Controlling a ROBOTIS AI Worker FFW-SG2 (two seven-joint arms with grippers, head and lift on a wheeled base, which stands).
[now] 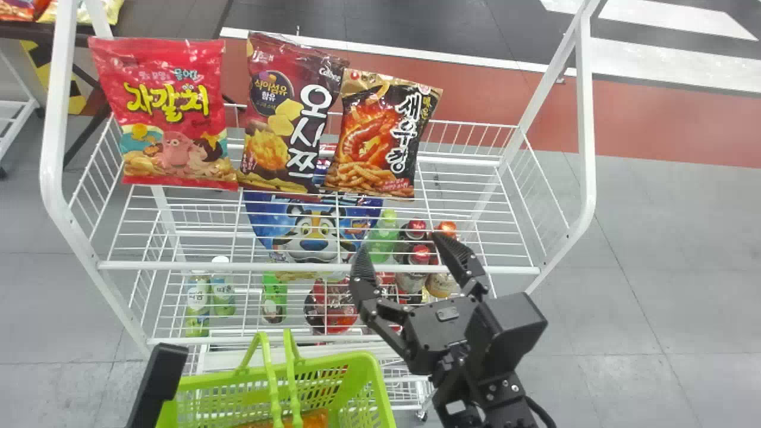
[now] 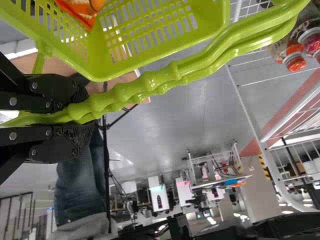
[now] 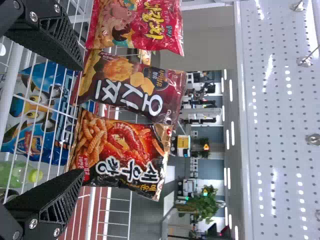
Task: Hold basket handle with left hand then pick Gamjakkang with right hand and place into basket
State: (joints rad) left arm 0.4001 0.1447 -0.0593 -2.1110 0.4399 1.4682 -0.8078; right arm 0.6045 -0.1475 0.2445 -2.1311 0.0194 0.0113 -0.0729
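Black ridged right fingers (image 1: pixel 364 276): spread apart, short of upright foil snack packets (image 1: pixel 291 119) ahead. Left fingers (image 2: pixel 42 95): clamped on lime-green plastic handle (image 2: pixel 150 84), nearer orange packet (image 1: pixel 313 419) inside basket (image 1: pixel 335 361), possibly Gamjakkang; cannot confirm.

Bright, even indoor light, glowing ceiling strip lights (image 3: pixel 231 91), glossy highlights on basket handles (image 2: pixel 150 82), pale glare on grey floor (image 2: pixel 165 130)
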